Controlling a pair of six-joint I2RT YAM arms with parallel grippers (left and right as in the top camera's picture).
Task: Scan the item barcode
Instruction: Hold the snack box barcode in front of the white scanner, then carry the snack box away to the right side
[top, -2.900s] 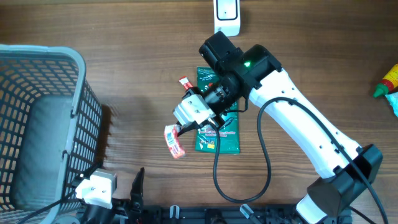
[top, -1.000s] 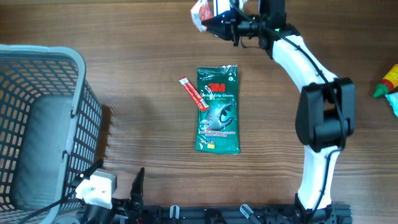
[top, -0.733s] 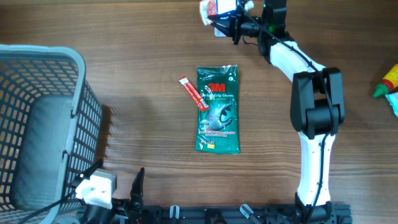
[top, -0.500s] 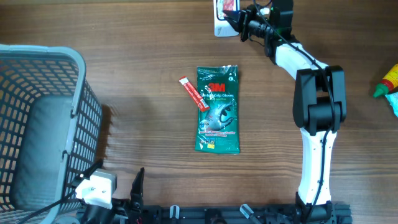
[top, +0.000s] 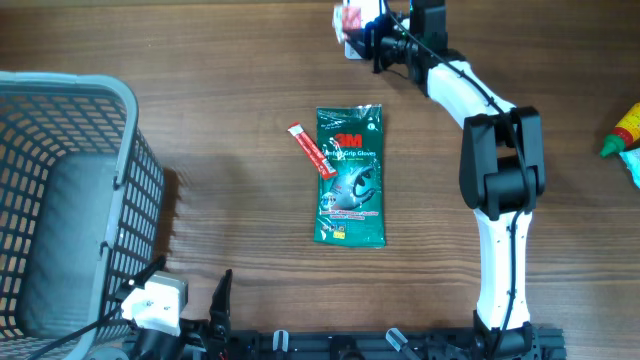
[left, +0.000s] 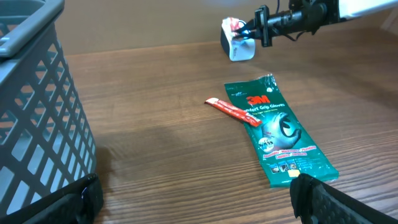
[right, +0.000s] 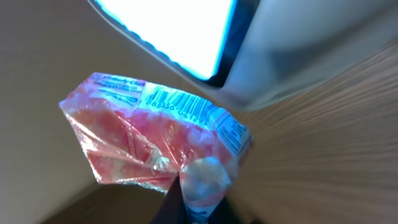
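My right gripper (top: 370, 32) is shut on the lower edge of a crinkled red-and-pink packet (top: 348, 16), holding it at the table's far edge right in front of the white scanner (top: 352, 48). In the right wrist view the packet (right: 149, 134) shows its barcode (right: 180, 104) just below the scanner's bright lit window (right: 177, 31). The left wrist view has the packet (left: 232, 26) against the scanner (left: 241, 51). My left gripper (left: 199, 205) stands open high over the near table edge, nothing between its fingers.
A green 3M gloves pack (top: 350, 175) lies mid-table with a thin red sachet (top: 311, 150) along its left side. A grey mesh basket (top: 60, 200) fills the left. A yellow, red and green bottle (top: 625, 130) sits at the right edge.
The right arm lifted the packet from beside the green pack and carried it to the scanner, shifting it a little in front of the window over the last second. The left arm stayed still.
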